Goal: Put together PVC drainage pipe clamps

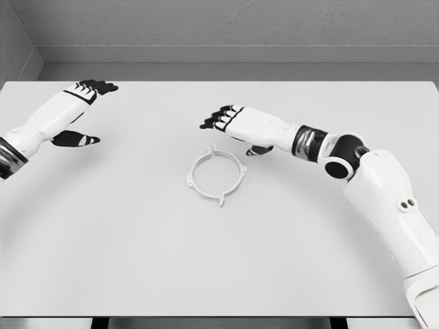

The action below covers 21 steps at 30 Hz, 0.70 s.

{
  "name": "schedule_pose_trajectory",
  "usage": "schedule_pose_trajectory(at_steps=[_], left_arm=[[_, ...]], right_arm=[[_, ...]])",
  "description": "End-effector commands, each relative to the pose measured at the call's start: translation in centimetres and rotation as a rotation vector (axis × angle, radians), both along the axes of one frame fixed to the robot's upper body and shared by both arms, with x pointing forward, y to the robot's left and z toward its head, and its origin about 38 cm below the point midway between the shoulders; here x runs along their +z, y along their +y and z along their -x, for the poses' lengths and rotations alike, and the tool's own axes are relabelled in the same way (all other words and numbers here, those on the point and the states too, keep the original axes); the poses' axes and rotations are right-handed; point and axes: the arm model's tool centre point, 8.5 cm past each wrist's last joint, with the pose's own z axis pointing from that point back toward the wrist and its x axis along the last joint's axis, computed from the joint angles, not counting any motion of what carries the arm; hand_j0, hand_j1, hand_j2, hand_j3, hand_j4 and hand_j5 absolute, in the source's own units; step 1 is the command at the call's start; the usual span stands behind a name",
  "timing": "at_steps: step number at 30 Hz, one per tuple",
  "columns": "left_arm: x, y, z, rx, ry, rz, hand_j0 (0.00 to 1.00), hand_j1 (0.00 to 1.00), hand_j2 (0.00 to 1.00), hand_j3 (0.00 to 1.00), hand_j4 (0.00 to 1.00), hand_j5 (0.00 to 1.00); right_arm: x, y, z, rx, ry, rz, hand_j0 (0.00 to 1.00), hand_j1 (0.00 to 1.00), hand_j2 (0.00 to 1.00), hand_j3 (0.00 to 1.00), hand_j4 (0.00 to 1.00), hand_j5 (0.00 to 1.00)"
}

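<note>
Your pipe clamp (216, 176) lies flat near the middle of the counter (219, 260), a thin white ring with its opening facing straight up, so it has no real long axis; small tabs stick out from the rim, one toward the far side, one toward you at the lower edge, and short lugs at the left and right. Nothing sits inside the ring: you see only bare counter through it, and there are no containers in view. Your right robot hand (230, 122) is just beyond the clamp and slightly to its right, apart from it, palm down, with the dark fingers (214, 119) extended toward the left and loosely spread, the thumb hanging below near the clamp's far right rim; it has hold of nothing. Its arm comes in from the lower right, crossing the counter's right half. Your left robot hand (77, 110) is well apart from the clamp at the far left of the counter, fingers stretched out toward the right and the thumb pointing right, also relaxed and holding nothing. The pale counter carries only the clamp.
</note>
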Motion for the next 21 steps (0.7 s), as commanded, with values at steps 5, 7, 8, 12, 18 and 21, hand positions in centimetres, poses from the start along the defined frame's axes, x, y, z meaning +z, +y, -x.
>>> schedule_pose_trajectory(at_steps=[5,7,8,12,18,21], left_arm=[[0.1,0.1,0.0,0.002,0.000,0.005,1.00,1.00,1.00,1.00,1.00,1.00],[0.1,0.1,0.0,0.002,-0.002,0.005,1.00,1.00,1.00,1.00,1.00,1.00],[0.1,0.1,0.0,0.001,-0.001,0.005,1.00,1.00,1.00,1.00,1.00,1.00],[0.0,0.1,0.0,0.003,0.001,0.005,1.00,1.00,1.00,1.00,1.00,1.00],[0.1,0.1,-0.1,0.003,0.000,0.003,1.00,1.00,1.00,1.00,1.00,1.00],[0.1,0.1,-0.1,0.003,0.000,0.004,1.00,1.00,1.00,1.00,1.00,1.00]], right_arm=[[-0.7,0.5,0.1,0.005,0.020,0.000,1.00,1.00,1.00,1.00,1.00,1.00],[-0.9,0.8,0.1,0.008,0.026,-0.001,1.00,1.00,1.00,1.00,1.00,1.00],[-1.1,0.6,0.0,0.003,0.033,0.002,1.00,1.00,1.00,1.00,1.00,1.00],[-1.7,0.0,-0.6,-0.022,0.055,0.015,1.00,1.00,1.00,1.00,1.00,1.00],[-1.6,0.6,-0.6,-0.015,0.056,0.005,1.00,1.00,1.00,1.00,1.00,1.00],[-1.7,1.1,-0.5,-0.005,0.056,0.006,1.00,1.00,1.00,1.00,1.00,1.00]])
